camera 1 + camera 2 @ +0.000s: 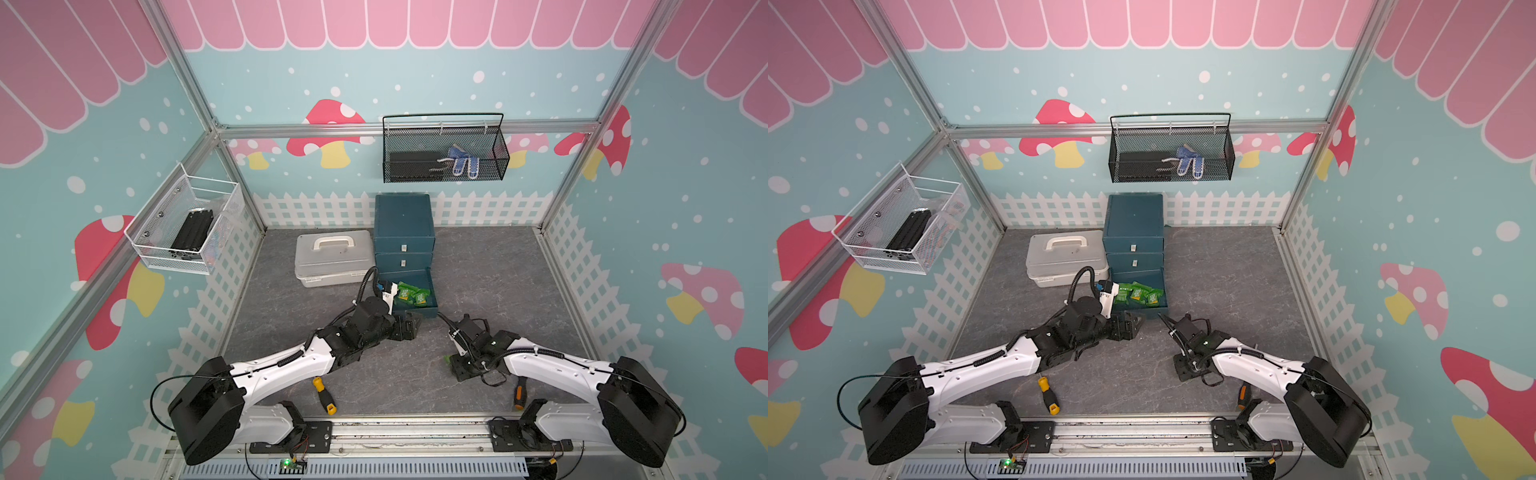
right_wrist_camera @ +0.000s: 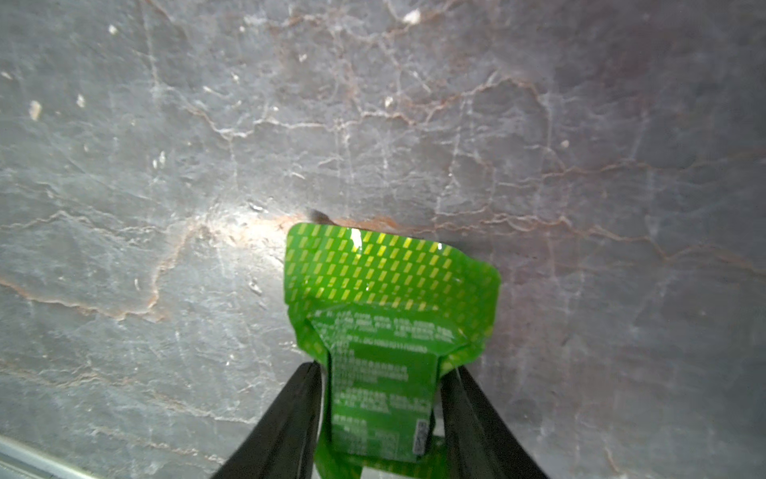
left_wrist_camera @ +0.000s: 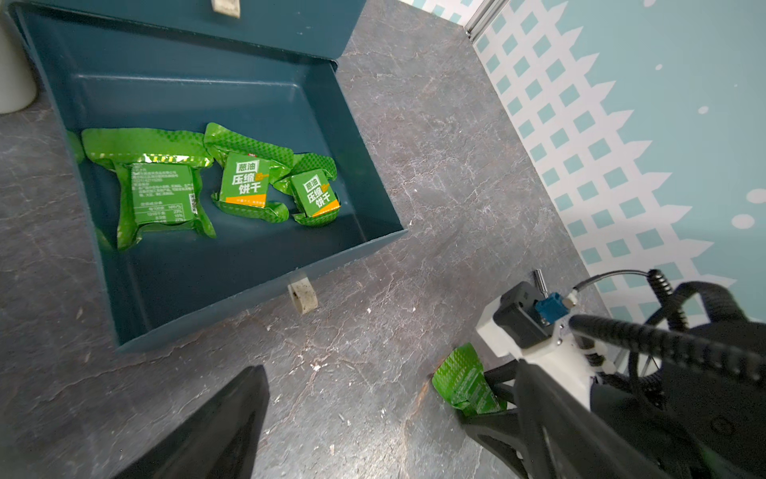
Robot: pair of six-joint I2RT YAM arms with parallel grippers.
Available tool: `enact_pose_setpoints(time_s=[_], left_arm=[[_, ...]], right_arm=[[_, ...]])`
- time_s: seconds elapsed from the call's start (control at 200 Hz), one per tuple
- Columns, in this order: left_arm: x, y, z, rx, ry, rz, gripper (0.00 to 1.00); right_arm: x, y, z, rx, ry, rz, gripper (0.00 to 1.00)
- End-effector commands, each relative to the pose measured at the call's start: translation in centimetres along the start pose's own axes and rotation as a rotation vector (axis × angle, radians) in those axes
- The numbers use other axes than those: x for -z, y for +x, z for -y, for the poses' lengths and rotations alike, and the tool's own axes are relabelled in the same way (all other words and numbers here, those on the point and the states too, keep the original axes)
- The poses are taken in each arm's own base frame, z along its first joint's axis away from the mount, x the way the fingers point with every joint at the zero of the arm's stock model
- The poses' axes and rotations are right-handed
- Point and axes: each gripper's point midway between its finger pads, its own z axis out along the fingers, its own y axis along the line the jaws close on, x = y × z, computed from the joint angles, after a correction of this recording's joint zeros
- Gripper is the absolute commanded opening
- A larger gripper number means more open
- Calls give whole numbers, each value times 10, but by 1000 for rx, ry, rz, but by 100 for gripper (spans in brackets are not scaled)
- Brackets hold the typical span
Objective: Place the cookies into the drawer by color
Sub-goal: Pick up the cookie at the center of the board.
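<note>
grey mat (image 1: 498, 270) bore the drawer (image 1: 405, 220), its bottom level pulled out with three green cookies (image 3: 244, 182) inside. right gripper (image 2: 383, 367) was closed against both sides of another cookie (image 2: 389, 282) lying on the mat. left gripper (image 1: 409, 326) stood wide and empty, just before the drawer.

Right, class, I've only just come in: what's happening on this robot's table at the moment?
The right gripper is down on the grey table, its jaws pressed against the two sides of a green cookie packet. The left gripper hangs open and empty in front of the cabinet, whose pulled-out bottom drawer holds three green packets. The two upper drawers are shut.
</note>
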Motion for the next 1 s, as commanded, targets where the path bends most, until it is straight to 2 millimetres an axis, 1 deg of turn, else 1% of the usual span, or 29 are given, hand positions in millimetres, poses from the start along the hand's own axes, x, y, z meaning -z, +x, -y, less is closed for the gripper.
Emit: enact_pose_setpoints(time_s=[0.0,0.125,0.235,0.265,0.32,0.415,0.49,0.55,0.67,0.73,0.766,0.826,0.901,0.991], left_arm=[[-1,0,-3,1,-8,23,95],[-1,-4,-8,5,-20,39,95],[-4,-6,-11,20,-8,43,95],[-2,-8,-13,26,-9,57,93],[4,-13,-18,37,-17,115,93],[13,-20,-23,27,-36,137,94],[16,-24,-22,31,1,129,93],[17,-28,-21,49,49,128,94],[20,-37,-29,90,98,138,95],[21,-39,-33,97,97,145,95],[21,-41,-35,95,92,148,95],[19,-42,-38,99,87,143,95],[16,-44,-40,111,105,140,95],[14,-48,-43,129,130,139,95]], right_arm=[[-1,-5,-2,-2,5,4,47],[1,-8,-4,-2,2,8,39],[3,-11,-4,-4,8,12,35],[4,-10,-4,-5,8,11,34],[7,-12,-4,-9,8,20,32],[18,-17,-3,-20,12,51,32],[31,-25,-4,-25,9,89,32],[43,-37,-9,-29,-8,132,32],[68,-66,-19,-36,-37,233,32],[81,-85,-24,-43,-46,286,32],[91,-99,-29,-43,-56,322,32],[100,-120,-34,-39,-52,351,32],[107,-148,-44,-16,-58,365,32],[106,-181,-53,-8,-70,366,32]])
